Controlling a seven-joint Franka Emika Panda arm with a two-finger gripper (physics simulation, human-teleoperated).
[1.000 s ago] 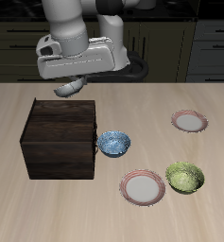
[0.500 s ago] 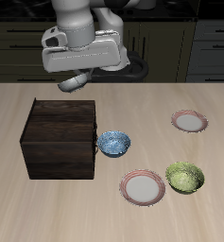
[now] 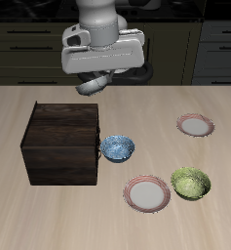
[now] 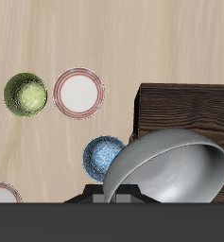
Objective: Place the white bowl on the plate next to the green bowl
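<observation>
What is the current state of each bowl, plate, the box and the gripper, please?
white bowl: held tilted in the air, above the table behind the box.
gripper: jaws shut on the bowl.
plate: empty, flat on the table, beside the green bowl.
green bowl: upright, empty.
blue-and-white bowl: upright, empty, next to the box.
second plate: empty, farther back.
dark wooden box: closed.

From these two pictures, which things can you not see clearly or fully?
- Gripper fingers: in the exterior view they show only partly below the robot's hand body; in the wrist view only the fingertips show at the bottom, with the white bowl's rim between them.
- White bowl: the exterior view shows only a part under the hand; the wrist view's edge cuts it.
- The farther plate: cut by the wrist view's edge.
- Inside of the dark wooden box: not visible in either view.
</observation>
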